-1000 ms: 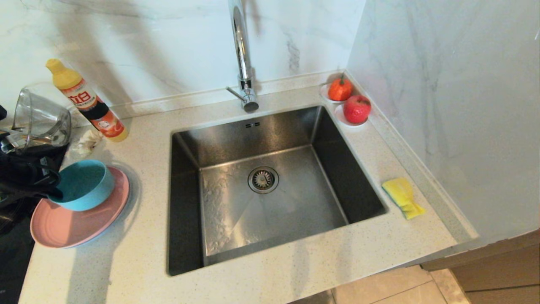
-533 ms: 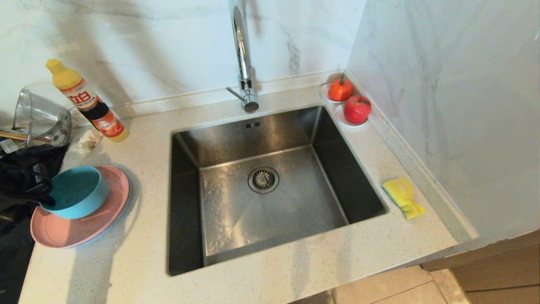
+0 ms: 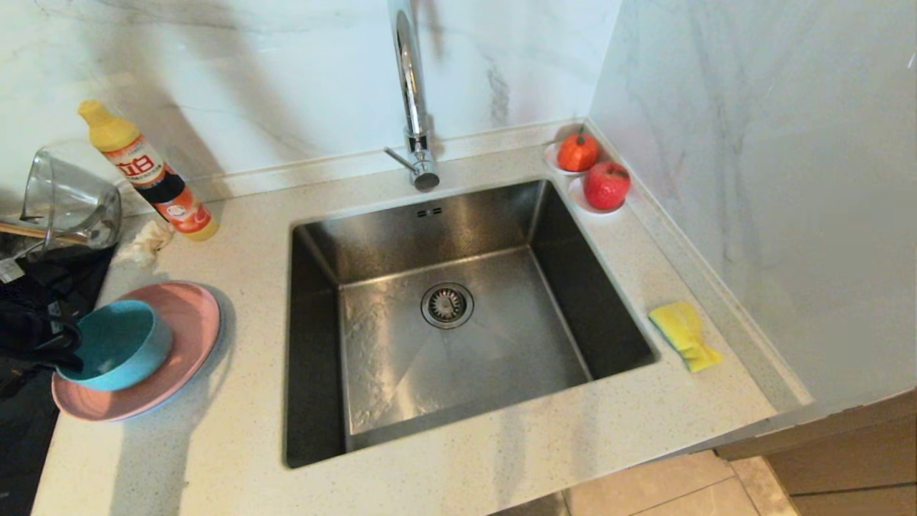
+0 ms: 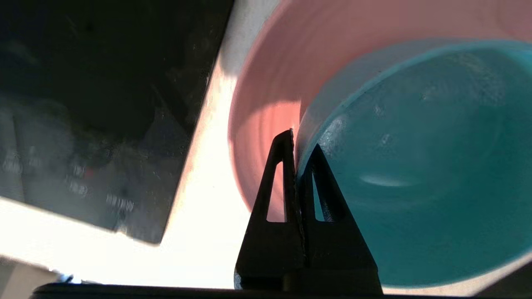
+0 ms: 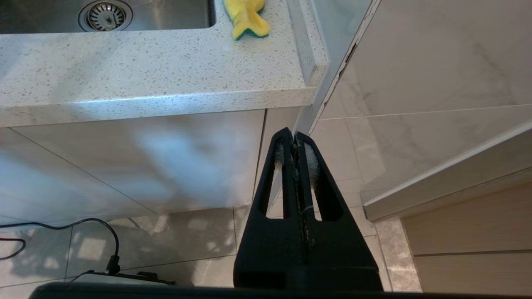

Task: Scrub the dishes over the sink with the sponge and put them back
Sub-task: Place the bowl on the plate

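Observation:
My left gripper [image 3: 68,345] is shut on the near rim of the teal-blue bowl [image 3: 118,344], at the counter's left edge. In the left wrist view one finger [image 4: 282,166] stands outside the bowl [image 4: 415,166] and the other inside, pinching its wall. The bowl is tilted just over the pink plate [image 3: 183,315]; I cannot tell whether it touches the plate. The yellow sponge [image 3: 684,333] lies on the counter to the right of the steel sink [image 3: 401,236]. My right gripper [image 5: 294,135] hangs shut and empty higher than the counter, just past its front edge, out of the head view.
A detergent bottle [image 3: 147,172], a clear glass jug [image 3: 68,201] and a crumpled tissue [image 3: 147,240] stand behind the plate. Two red fruits [image 3: 605,185] sit in the back right corner. The faucet [image 3: 412,93] rises behind the sink. A dark cooktop [image 3: 21,444] borders the counter's left.
My left gripper has carried the bowl to the left and toward the front, lower over the pink plate. The right arm has not moved.

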Controlling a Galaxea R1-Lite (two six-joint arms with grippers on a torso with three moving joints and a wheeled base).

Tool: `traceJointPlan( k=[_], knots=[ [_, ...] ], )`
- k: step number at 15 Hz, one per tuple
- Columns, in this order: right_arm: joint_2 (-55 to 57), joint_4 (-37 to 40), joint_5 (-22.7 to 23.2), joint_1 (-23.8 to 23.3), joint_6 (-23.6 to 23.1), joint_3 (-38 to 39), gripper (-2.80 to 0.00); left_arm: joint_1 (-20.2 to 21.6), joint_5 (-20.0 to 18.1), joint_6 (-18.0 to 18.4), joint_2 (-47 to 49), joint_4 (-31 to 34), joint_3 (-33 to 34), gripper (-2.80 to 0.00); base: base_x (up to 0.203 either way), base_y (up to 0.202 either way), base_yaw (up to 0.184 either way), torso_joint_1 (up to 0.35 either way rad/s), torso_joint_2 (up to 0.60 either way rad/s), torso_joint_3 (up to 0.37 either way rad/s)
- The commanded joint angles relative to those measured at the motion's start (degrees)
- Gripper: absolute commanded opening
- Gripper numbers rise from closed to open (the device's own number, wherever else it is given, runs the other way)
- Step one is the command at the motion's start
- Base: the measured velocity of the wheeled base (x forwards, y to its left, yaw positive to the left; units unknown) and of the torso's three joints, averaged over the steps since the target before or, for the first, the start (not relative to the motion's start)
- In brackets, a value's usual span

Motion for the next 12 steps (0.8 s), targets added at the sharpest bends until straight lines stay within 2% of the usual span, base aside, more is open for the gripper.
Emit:
traceJointPlan(
  k=[1,12],
  knots=[
    [0.0,0.0,0.0,0.0,-0.1,0.0,-2.80,0.0,-0.3,-0.1,-0.5,-2.1,2.1,-2.80,0.000,0.000,0.000,0.000,0.00,0.000],
    [0.0,0.0,0.0,0.0,-0.1,0.0,-2.80,-0.2,-2.5,-1.0,-1.9,-2.0,1.9,-2.80,0.000,0.000,0.000,0.000,0.00,0.000]
  ],
)
